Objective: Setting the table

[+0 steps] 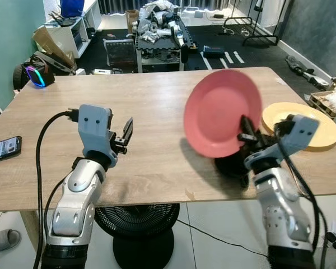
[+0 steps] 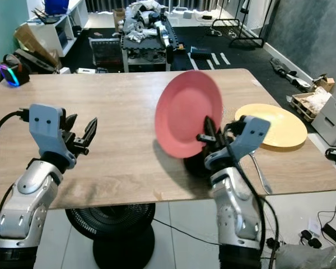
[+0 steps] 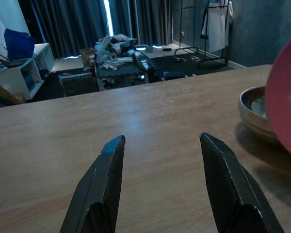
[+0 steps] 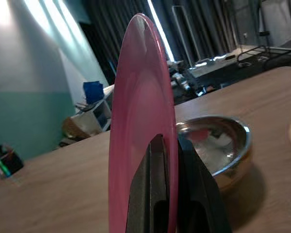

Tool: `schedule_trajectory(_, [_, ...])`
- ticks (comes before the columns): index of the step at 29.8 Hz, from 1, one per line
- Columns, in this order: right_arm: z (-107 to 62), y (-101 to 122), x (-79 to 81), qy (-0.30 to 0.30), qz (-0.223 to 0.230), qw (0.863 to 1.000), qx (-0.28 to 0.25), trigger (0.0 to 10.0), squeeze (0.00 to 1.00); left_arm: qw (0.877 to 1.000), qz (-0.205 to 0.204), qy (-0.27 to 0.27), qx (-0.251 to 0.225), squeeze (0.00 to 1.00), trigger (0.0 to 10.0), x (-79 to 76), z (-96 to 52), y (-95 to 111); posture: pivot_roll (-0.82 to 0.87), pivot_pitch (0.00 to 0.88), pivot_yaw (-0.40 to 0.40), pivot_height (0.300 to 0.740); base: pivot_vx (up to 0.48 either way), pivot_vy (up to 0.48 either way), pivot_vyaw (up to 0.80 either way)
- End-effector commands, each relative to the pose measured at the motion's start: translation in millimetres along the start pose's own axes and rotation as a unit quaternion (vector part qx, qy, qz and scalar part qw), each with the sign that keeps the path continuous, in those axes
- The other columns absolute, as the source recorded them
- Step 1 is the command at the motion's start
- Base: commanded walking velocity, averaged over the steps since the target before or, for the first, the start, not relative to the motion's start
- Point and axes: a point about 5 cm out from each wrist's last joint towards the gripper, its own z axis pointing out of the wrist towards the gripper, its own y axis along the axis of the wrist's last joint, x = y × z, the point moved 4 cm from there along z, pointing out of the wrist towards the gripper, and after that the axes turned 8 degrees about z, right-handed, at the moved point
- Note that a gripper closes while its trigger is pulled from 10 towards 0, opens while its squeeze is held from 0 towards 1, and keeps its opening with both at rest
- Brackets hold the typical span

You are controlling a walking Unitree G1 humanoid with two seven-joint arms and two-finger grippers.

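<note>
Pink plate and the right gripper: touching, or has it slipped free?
Touching. In the right wrist view the right gripper has a black finger on each face of the pink plate's rim, holding it on edge.

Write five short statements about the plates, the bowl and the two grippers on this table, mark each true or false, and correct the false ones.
1. The right gripper holds the pink plate up on its edge. True.
2. The yellow plate is in the left gripper. False: it lies flat on the table, to the right of the pink plate.
3. The left gripper is open and holds nothing. True.
4. The metal bowl sits upside down. False: it stands upright on the table behind the pink plate.
5. A phone lies on the table's left edge. True.
</note>
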Motion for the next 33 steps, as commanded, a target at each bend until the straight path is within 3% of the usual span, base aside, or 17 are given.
schedule_trajectory(1, [-0.8,-1,-3.4,-0.008,0.003,1.0,-0.002,10.0,0.0,1.0,0.007,0.003,0.003,0.0,10.0,0.2,1.6,-2,-0.07,0.0,0.09,0.74,0.0,0.0,-0.8])
schedule_trajectory(22, [-8.6,17,-38.5,-0.081,0.005,0.996,-0.043,10.0,0.0,1.0,0.007,-0.019,0.002,0.0,10.0,-10.0,6.0,-3,-0.09,0.0,0.115,0.74,0.0,0.0,-0.8])
schedule_trajectory(33, [-25.8,18,-73.2,-0.143,-0.041,0.988,-0.042,10.0,0.0,0.999,0.006,-0.036,0.005,0.0,10.0,-17.8,8.9,-7,-0.11,0.0,0.125,0.74,0.0,0.0,-0.8])
